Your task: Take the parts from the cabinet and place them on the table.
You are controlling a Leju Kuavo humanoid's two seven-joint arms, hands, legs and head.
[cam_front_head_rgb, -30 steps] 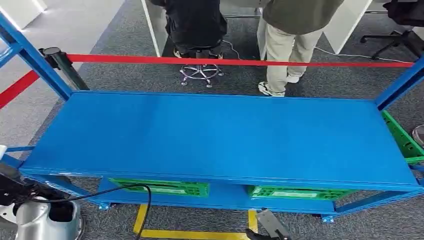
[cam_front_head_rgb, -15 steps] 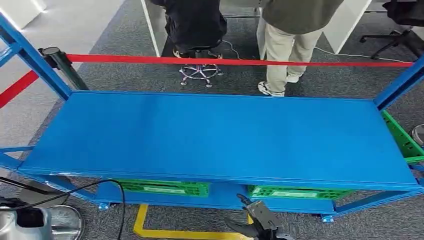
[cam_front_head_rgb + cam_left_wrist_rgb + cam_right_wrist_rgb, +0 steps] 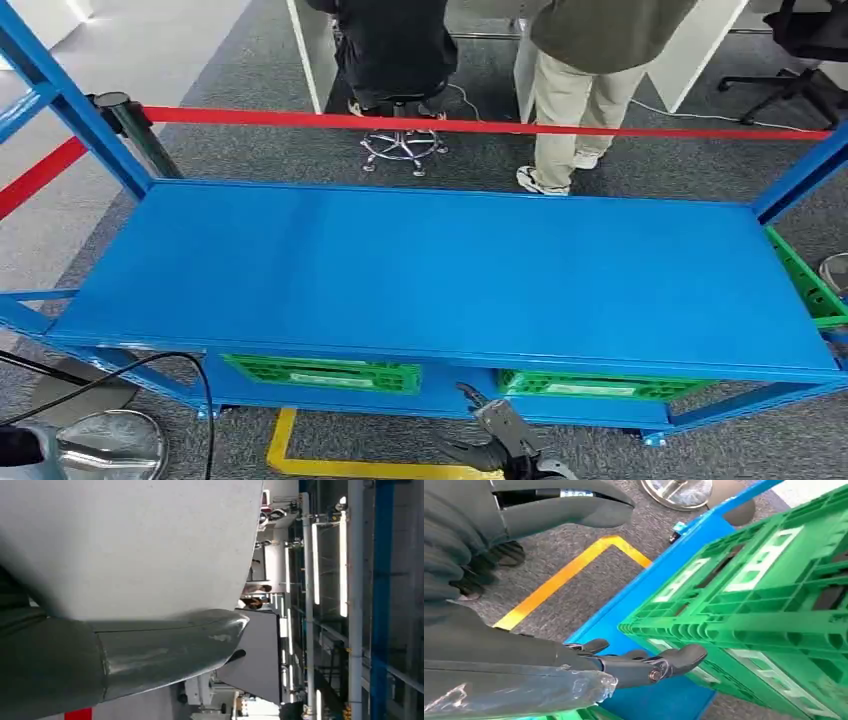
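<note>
One hand shows plainly for you: the right hand rises at the bottom edge of the head view, its fingers spread apart and holding nothing. You see it in front of the cabinet, just below the front edge of the lower shelf, near the gap between two green crates. In the right wrist view its fingertips sit close to the corner of the left crate, with the blue lower shelf under them; you cannot tell whether they touch the crate. The thumb stands well apart from the other fingers.

Your left hand is out of sight in the head view, and the left wrist view gives you a pale surface and a grey cover close up, so you cannot tell how that hand lies.

The left crate and the right crate both stand on the lower shelf, under the wide blue top shelf. The parts themselves cannot be made out in the crates. A third green crate shows at the cabinet's right end.

On the grey carpet under the hand you have a yellow floor line. Behind the cabinet runs a red barrier tape, and beyond it a person stands beside another seated on a stool.
</note>
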